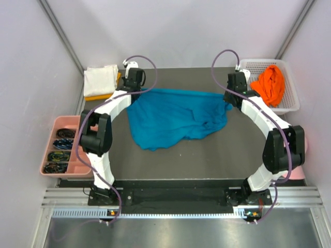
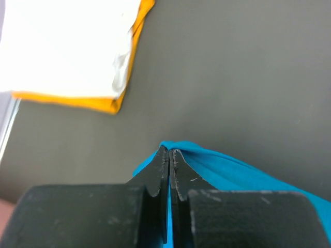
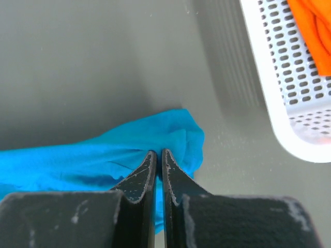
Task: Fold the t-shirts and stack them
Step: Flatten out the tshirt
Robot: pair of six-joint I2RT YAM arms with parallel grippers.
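Altogether four t-shirts (image 1: 176, 116) (image 1: 101, 78) (image 1: 98, 96) (image 1: 271, 82), two tools (image 2: 169, 150) (image 3: 156, 152)

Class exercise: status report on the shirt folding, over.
Left hand shut on teal shirt, far-left corner. Right hand shut on far-right corner. Shirt rumpled, unfolded. Nothing in the way.

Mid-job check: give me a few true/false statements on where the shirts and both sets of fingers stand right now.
1. The left fingers and right fingers are both shut on the teal shirt. True.
2. The white shirt lies on top of the yellow-orange shirt. True.
3. The orange shirt lies on the table beside the teal shirt. False: it sits in the white basket.
4. The teal shirt is already folded flat. False: it lies spread out and rumpled.
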